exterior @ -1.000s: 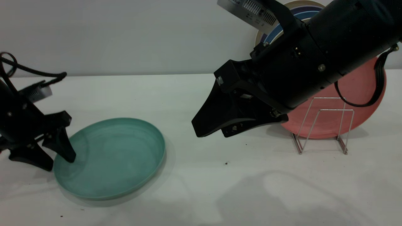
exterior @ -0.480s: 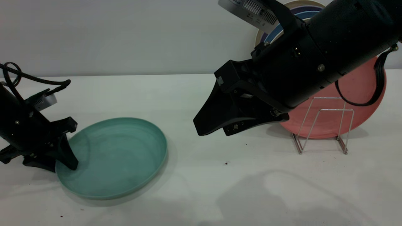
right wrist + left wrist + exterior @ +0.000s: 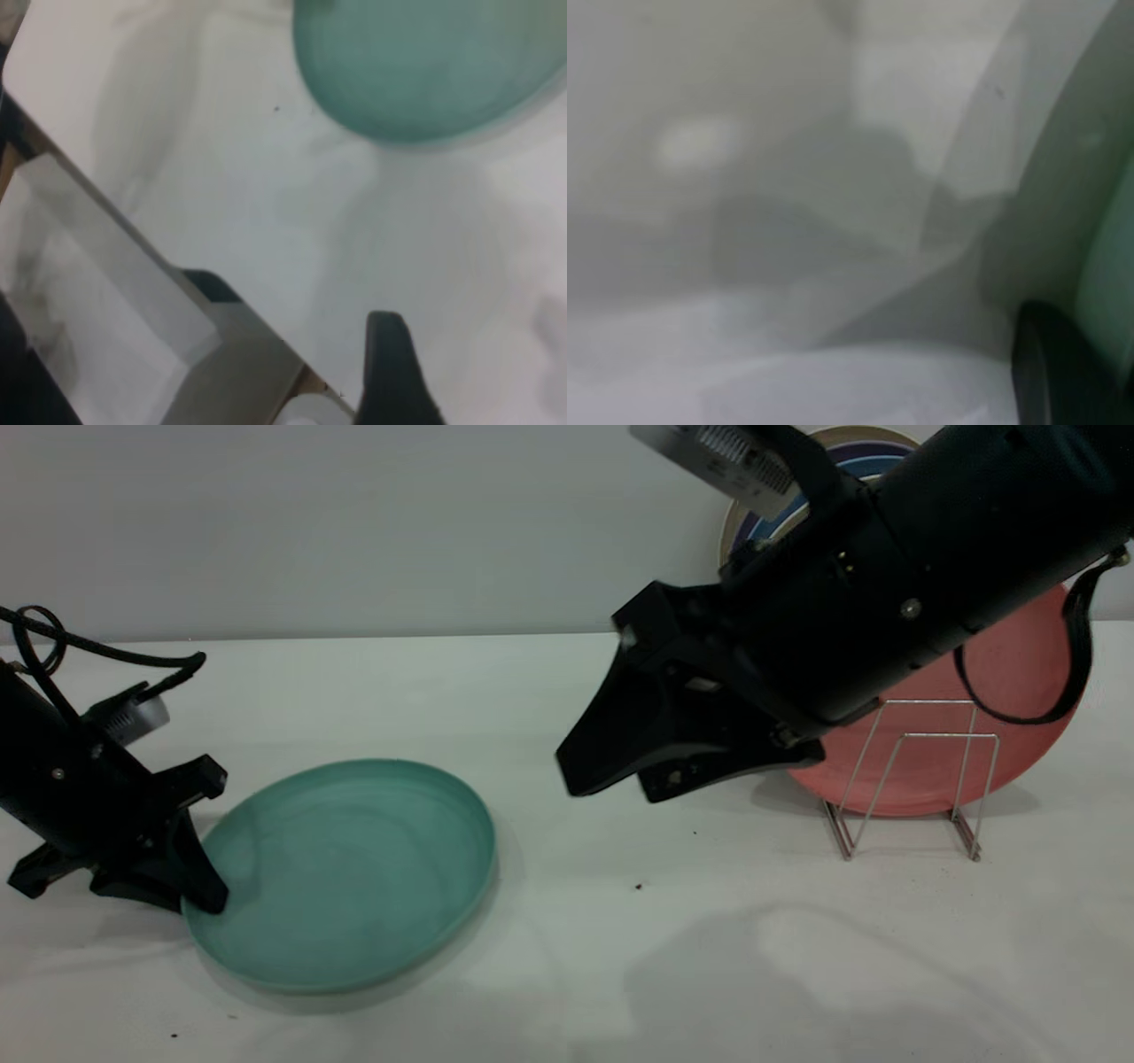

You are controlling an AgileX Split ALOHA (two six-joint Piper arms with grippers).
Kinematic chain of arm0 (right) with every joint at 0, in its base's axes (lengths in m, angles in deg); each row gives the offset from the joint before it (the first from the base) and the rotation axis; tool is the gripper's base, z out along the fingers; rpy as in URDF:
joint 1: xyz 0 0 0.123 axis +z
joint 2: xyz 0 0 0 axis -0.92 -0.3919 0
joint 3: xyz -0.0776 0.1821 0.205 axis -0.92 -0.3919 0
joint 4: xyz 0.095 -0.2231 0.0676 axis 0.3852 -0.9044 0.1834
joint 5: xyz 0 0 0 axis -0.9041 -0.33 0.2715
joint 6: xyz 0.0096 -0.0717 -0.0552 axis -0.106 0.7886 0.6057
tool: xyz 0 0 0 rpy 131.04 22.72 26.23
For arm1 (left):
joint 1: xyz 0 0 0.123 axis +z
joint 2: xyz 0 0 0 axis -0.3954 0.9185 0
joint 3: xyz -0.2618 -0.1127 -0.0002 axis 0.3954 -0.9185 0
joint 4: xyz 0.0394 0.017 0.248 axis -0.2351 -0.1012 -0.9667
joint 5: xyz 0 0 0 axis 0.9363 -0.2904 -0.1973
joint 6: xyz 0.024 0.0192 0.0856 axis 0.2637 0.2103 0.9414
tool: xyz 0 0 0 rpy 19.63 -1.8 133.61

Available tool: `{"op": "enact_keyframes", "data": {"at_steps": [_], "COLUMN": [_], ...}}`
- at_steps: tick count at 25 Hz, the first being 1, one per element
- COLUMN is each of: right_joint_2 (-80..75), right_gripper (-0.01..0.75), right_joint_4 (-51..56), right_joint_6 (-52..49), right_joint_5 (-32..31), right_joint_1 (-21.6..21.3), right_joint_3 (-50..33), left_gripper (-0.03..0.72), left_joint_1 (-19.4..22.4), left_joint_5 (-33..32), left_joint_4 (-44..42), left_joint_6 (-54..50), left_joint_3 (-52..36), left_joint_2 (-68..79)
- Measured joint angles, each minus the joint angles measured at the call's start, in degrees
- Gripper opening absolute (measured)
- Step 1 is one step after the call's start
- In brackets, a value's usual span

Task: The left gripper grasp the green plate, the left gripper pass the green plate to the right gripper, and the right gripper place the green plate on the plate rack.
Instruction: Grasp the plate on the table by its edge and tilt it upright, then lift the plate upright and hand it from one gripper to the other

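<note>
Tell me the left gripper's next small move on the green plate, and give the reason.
Probably lift the near rim a little. The left gripper appears shut on the left edge of the green plate, one finger inside the rim and one outside, while the plate lies on the table. The right gripper hangs above, short of the plate rack, so raising comes before any handover.

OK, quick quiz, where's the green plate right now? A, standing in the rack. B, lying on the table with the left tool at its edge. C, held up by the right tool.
B: the green plate lies on the table, the left tool at its near-left rim.
</note>
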Motion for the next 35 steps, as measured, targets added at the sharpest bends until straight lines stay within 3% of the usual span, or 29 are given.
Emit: {"op": "enact_keyframes", "data": {"at_steps": [4,9,13,18,30,33,35], "right_joint_2": [-2.74,-9.42,-14.6,-18.7,-19.42,-19.46,-19.46], "right_gripper": [0.508,0.508,0.508,0.508,0.508,0.47,0.393], "right_joint_4": [0.05,-0.06,-0.06,0.99,2.96,3.02,3.02], "right_joint_6": [-0.95,-1.29,-2.34,-4.26,-4.62,-4.62,-4.62], "right_joint_5": [-4.93,-12.19,-15.14,-18.58,-17.85,-16.79,-16.51], "right_joint_1": [-5.38,-9.95,-10.08,-10.09,-10.39,-10.39,-10.39], "right_joint_3": [1.1,6.54,12.09,15.86,16.0,16.0,16.0], "left_gripper": [0.021,0.019,0.018,0.018,0.016,0.016,0.018], "left_joint_1": [0.0,0.0,-0.1,-1.24,-6.44,-8.17,-9.02], "left_joint_5": [-5.55,-12.92,-17.09,-17.58,-17.28,-17.48,-17.63], "left_joint_4": [1.95,12.17,16.53,16.85,18.48,18.9,18.89], "left_joint_6": [9.23,20.43,25.37,25.76,26.3,26.3,26.3], "left_joint_3": [-0.1,-0.1,-0.1,-0.1,-0.1,-0.1,-0.1], "left_joint_2": [-2.76,-6.6,-6.82,-6.82,-6.82,-6.82,-6.82]}}
